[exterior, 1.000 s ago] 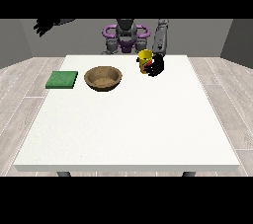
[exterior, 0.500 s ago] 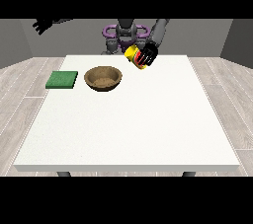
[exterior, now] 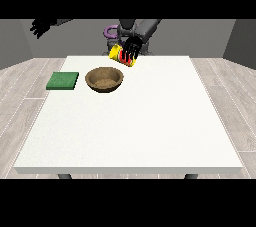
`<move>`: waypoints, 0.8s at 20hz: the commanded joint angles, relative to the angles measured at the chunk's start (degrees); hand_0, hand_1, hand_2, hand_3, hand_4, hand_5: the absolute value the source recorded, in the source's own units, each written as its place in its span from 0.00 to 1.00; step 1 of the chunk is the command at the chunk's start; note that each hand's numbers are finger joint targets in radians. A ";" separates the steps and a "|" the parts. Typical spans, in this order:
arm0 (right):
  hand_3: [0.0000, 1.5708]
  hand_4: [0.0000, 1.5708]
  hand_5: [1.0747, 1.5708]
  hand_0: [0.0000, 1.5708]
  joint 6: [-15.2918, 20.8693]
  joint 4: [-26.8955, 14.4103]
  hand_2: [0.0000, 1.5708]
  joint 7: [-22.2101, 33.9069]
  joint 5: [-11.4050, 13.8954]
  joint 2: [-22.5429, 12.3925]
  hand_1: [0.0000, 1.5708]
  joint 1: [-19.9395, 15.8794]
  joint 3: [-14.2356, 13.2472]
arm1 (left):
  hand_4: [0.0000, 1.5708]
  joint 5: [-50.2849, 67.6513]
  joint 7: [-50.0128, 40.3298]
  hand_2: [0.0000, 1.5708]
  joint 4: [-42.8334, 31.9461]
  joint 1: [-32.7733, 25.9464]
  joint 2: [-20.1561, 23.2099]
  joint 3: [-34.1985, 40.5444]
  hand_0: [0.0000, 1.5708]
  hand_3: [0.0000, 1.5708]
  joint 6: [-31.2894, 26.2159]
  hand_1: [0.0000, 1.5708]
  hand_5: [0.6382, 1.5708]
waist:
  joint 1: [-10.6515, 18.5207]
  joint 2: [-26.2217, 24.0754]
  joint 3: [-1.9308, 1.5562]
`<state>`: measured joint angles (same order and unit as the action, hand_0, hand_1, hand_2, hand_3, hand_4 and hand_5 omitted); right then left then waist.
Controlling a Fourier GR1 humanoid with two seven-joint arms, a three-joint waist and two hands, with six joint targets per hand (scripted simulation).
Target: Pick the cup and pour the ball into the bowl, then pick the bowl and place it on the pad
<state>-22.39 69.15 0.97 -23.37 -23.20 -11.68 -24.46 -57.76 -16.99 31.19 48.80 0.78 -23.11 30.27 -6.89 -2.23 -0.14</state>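
Robot hand [exterior: 132, 47] tilts cup [exterior: 123, 55] above bowl [exterior: 104, 79], beside pad [exterior: 62, 81].

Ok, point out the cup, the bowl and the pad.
cup [exterior: 120, 55], front view, on its yellow side beside the hand.
bowl [exterior: 104, 79], front view, on its brown inside.
pad [exterior: 62, 80], front view, on its green top.

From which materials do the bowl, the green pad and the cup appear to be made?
The bowl looks like wood with a matte finish: brown, mottled like grain. The green pad looks like soft cloth or foam: flat, thin, dull, without shine. The cup, held tilted by the hand at the view's top centre, looks like smooth plastic: bright yellow with red, though this is uncertain.
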 commanded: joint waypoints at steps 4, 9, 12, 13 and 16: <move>0.11 0.44 0.97 0.00 -0.99 -2.96 0.00 -0.71 -0.09 -0.23 0.00 -2.64 0.37 | 0.80 -13.86 -14.19 1.00 -4.19 9.20 -0.76 -8.95 0.93 1.00 -7.35 0.93 0.98 | -1.04 0.34 0.04; 0.18 0.44 0.96 0.00 1.21 -4.25 0.00 -1.84 3.65 2.17 0.00 -4.91 3.71 | 0.67 -18.13 -21.48 1.00 -0.44 8.80 -0.77 -17.86 0.77 1.00 -17.11 0.77 1.00 | -3.00 -0.68 0.07; 0.21 0.44 0.97 0.00 0.55 -5.07 0.00 -3.64 3.67 3.81 0.00 -4.85 4.44 | 0.65 -17.17 -20.19 0.85 1.76 12.37 -0.78 -17.77 0.26 0.99 -25.31 0.26 1.00 | -4.42 0.27 0.09; 0.21 0.44 0.96 0.00 1.85 -4.48 0.00 -3.76 4.33 4.40 0.00 -6.08 5.01 | 0.66 -18.23 -21.20 0.80 3.28 9.42 -0.78 -20.25 0.17 0.99 -24.93 0.17 1.00 | -4.23 0.45 0.10; 0.22 0.44 0.96 0.00 1.69 -5.97 0.00 -4.28 3.92 3.30 0.00 -5.46 3.75 | 0.71 -19.11 -20.53 0.79 6.51 8.50 -0.78 -21.84 0.12 1.00 -28.55 0.12 1.00 | -3.42 0.50 0.11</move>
<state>-21.38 64.44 -1.63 -20.20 -20.32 -17.00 -20.68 -75.24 -37.19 34.20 58.06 0.00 -41.86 6.48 -10.80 -2.18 -0.04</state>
